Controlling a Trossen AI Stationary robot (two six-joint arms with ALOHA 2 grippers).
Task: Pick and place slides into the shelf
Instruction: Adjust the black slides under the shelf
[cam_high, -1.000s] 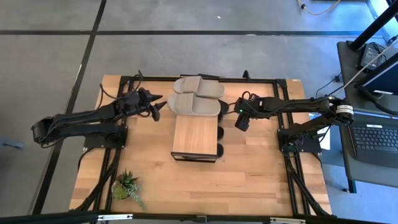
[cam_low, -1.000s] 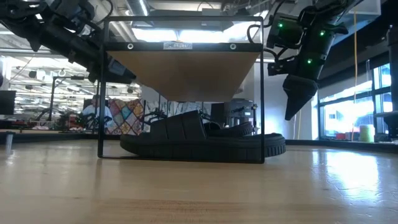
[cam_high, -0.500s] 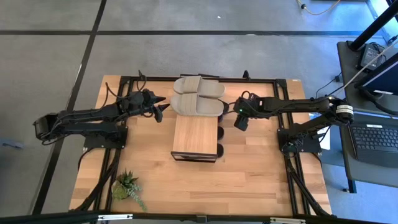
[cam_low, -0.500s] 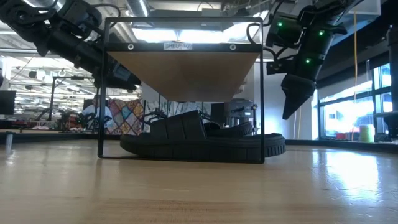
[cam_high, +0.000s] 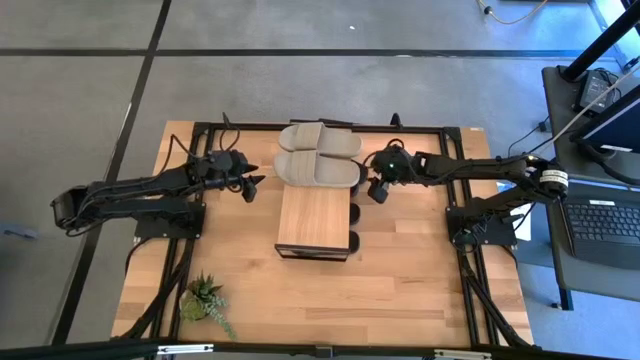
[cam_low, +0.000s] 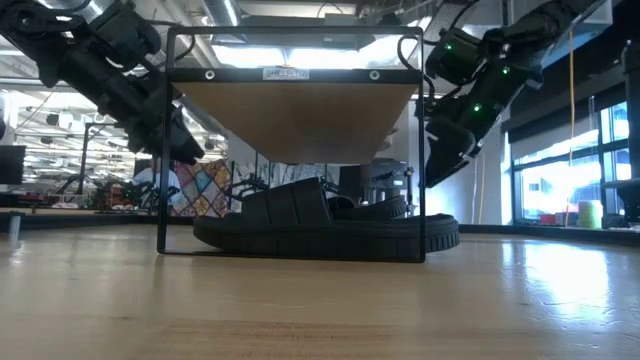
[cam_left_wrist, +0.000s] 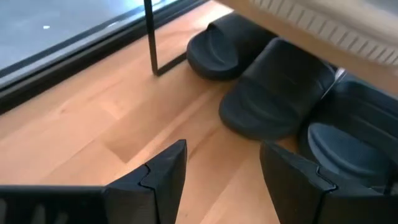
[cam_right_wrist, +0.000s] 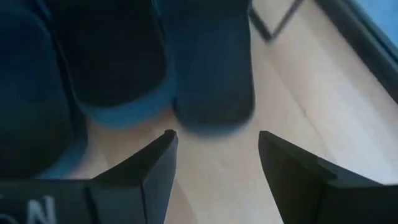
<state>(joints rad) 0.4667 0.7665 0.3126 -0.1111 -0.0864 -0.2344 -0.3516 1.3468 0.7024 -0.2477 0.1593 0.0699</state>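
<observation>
Inspector: What changed?
Clerk: Right gripper (cam_high: 373, 192) swung in toward the shelf (cam_high: 314, 218), at its 2 o'clock; left gripper (cam_high: 249, 183) backed off slightly. Both jaws part open, empty.
Inspector: Slides?
Clerk: Beige slides (cam_high: 316, 155) on top, black slides (cam_left_wrist: 273, 93) beneath.

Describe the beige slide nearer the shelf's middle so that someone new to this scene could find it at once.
Start at the shelf, the small light wood plank rack at the middle of the table. Two beige slides lie side by side on its far end. Yours is the nearer slide, short of the plank's far edge; its twin lies beyond it.
</observation>
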